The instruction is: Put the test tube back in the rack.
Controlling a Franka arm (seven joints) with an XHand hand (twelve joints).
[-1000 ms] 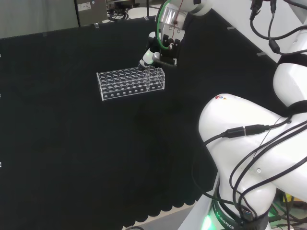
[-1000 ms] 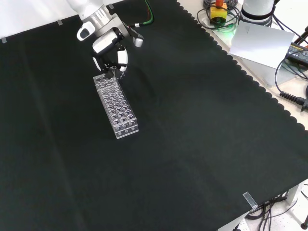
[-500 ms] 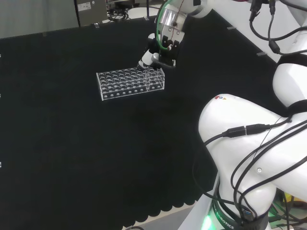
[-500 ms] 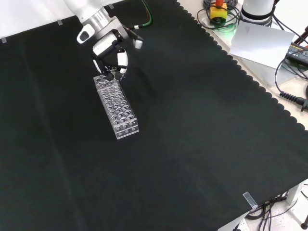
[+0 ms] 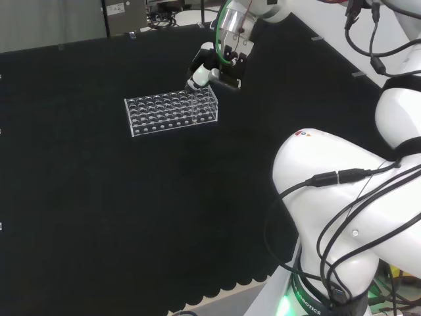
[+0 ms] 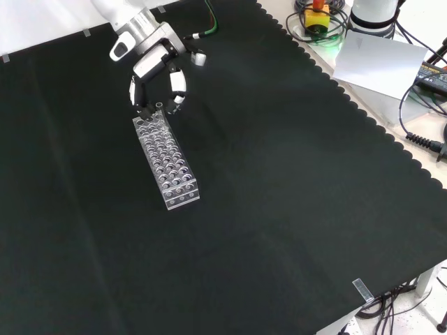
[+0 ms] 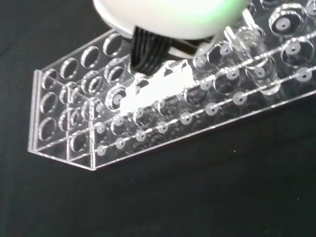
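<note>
At the rack's (image 6: pixel 166 163) far end in the front view, I see the test tube (image 6: pixel 159 110) standing upright, mouth up, while my hand (image 6: pixel 158 72) hangs above, fingers spread and empty.

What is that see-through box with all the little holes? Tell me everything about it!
It is the test tube rack, a long clear plastic block with rows of round holes in its top and stacked clear plates below. It lies flat on the black cloth. In the front view the hand hovers with spread fingers over its far end, where a clear tube seems to stand. Whether the fingers touch the rack cannot be told.
</note>
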